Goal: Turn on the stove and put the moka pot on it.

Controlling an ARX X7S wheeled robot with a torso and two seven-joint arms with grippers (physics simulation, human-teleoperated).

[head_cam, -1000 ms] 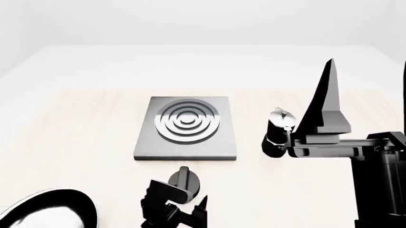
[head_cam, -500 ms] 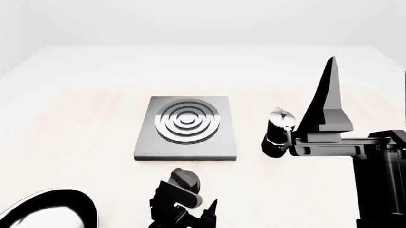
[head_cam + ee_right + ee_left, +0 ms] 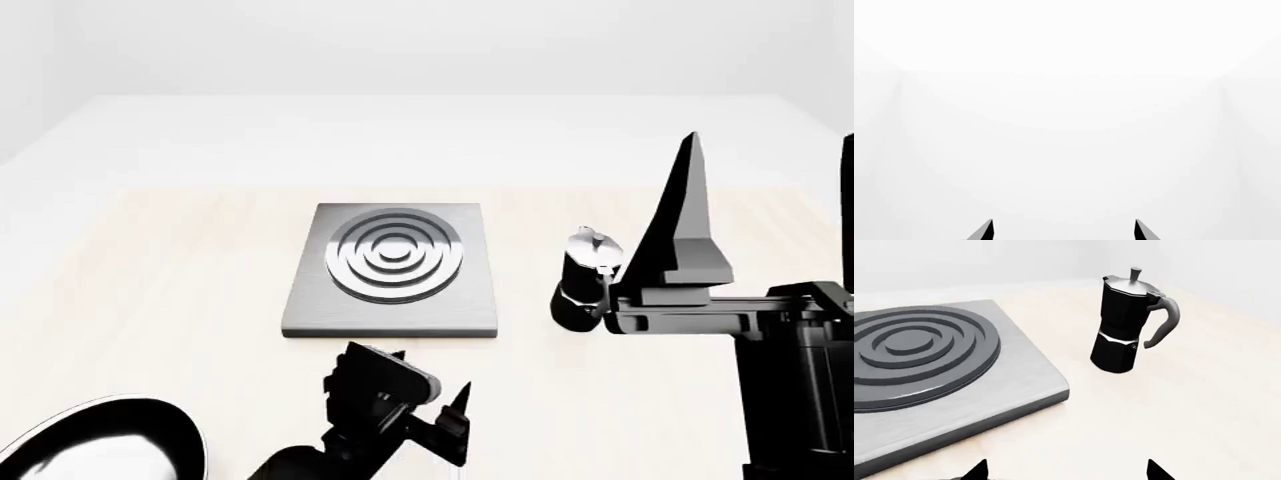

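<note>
Clearly the left gripper (image 3: 447,425) hangs low just before the stove (image 3: 392,268), jaws apart, placed for its knob, hidden under the arm. Right gripper (image 3: 687,215) points upward, open and empty, beside the moka pot (image 3: 583,280) upright on the worktop (image 3: 160,270) right of the stove.

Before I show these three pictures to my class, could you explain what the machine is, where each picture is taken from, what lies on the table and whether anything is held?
It is a computer-simulated robot with two arms, each ending in a two-fingered hand. One picture looks down from its head; the other two come from cameras near each hand. On the pale table lie a flat grey stove with raised rings, a small black moka pot standing upright beside it, and a black frying pan at the near corner. The left hand hovers open near the stove's front edge, holding nothing. The right hand is open too, pointing up at blank white wall.
</note>
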